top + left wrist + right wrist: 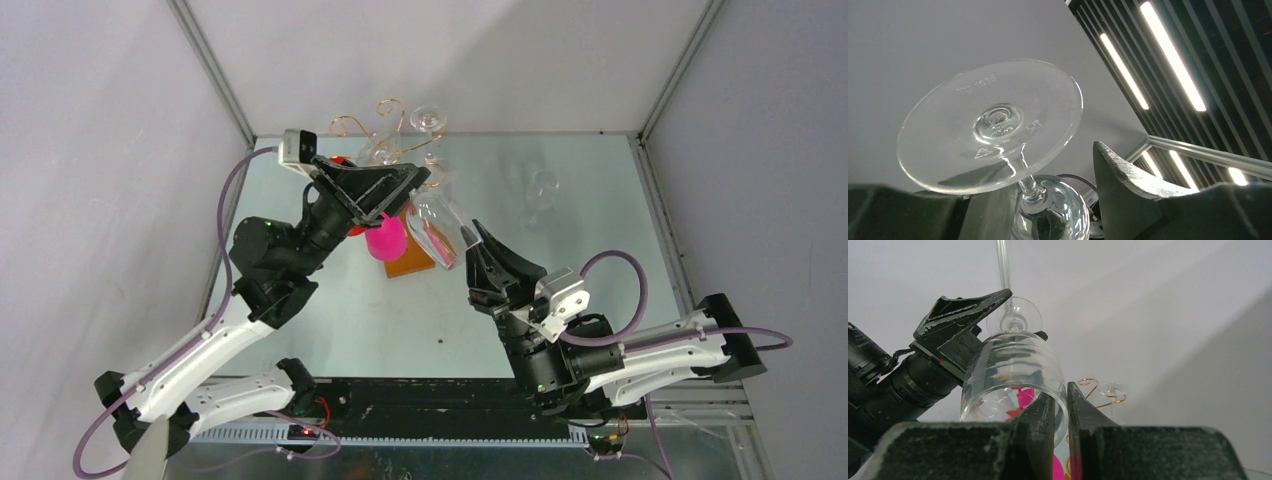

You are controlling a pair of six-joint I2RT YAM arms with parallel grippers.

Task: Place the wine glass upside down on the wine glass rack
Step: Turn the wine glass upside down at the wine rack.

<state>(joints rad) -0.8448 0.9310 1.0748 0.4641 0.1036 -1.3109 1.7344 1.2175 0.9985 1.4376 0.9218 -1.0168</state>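
I am working in a crowded patch around both sets of fingers. The wine glass rack (365,125) is standing just beyond my left fingers (1128,185), its gold scrolls curling above a brown wooden base (408,265). The foot of a second glass (428,118) is resting in one of the scrolls. A pink object (385,238) is sitting right beneath the left fingers, between them and the base, and crowding that space. A faint glass shape (540,192) is showing on the desk (400,330) beyond my right fingers (1083,415). It may be only a reflection; I cannot tell.

The wine glass (1013,370) is hanging in the air between the two sets of fingers. It is clear and tilted, with its rim towards the right fingers and its foot up by the left ones. The right fingers are pinching the rim, with the bowl's wall between them. The left fingers are standing apart on either side of the stem, the foot just past their tips, and are not pressing on it as far as I can see.
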